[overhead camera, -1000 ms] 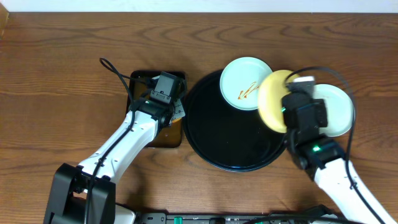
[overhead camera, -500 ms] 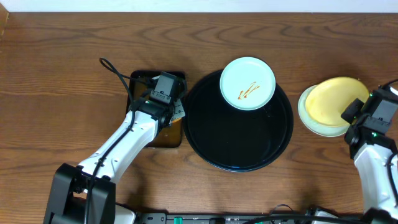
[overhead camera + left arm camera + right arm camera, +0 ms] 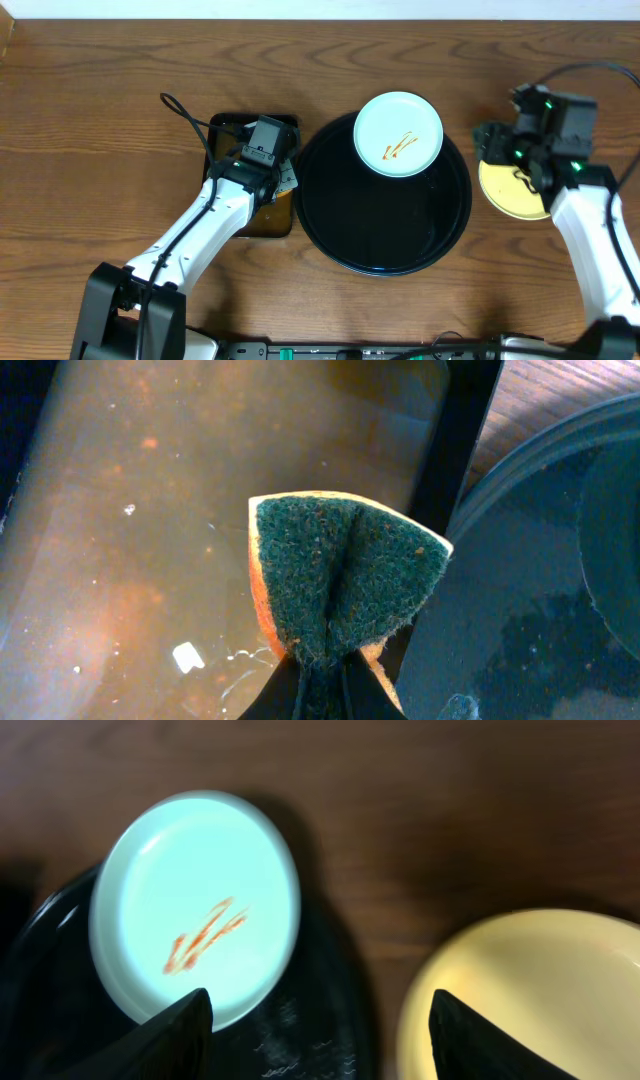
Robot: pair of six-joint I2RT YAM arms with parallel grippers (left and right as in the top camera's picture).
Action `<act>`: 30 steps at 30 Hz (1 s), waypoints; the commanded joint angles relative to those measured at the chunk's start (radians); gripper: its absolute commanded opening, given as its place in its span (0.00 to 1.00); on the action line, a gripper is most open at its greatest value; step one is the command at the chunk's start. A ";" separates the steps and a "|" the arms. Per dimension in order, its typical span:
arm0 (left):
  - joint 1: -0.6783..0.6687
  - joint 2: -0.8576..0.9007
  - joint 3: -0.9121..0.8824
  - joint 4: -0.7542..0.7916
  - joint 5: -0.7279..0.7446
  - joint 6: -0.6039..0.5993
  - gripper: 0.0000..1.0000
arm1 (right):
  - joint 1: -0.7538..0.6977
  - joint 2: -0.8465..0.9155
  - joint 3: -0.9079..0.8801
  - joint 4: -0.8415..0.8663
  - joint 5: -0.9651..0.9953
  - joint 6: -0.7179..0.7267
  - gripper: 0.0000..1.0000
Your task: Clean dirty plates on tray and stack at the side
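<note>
A mint-blue plate [image 3: 398, 134] with orange sauce streaks lies on the far rim of the round black tray [image 3: 385, 235]. The right wrist view shows the same plate [image 3: 195, 905] on the tray [image 3: 325, 1010]. A yellow plate [image 3: 510, 190] lies on a pale green plate to the right of the tray, partly under my right arm. My right gripper [image 3: 492, 140] hangs open and empty above the gap between the tray and the yellow plate [image 3: 530, 990]. My left gripper [image 3: 280, 170] is shut on a green-and-orange sponge [image 3: 345, 575] above the pan.
A rectangular black pan [image 3: 222, 135] with brownish water [image 3: 150, 510] stands left of the tray, close against its rim [image 3: 520, 490]. A black cable [image 3: 180, 108] loops from my left arm above the pan. Bare wooden table surrounds everything.
My right gripper carried the yellow plate from the tray's right edge onto a pale green plate at the right, let it go and opened. It then moved to the plate's far left. The left arm stayed still.
</note>
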 commanded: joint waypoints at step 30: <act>0.001 -0.002 -0.008 0.019 0.113 0.069 0.08 | 0.183 0.472 0.060 -0.121 -0.060 0.105 0.01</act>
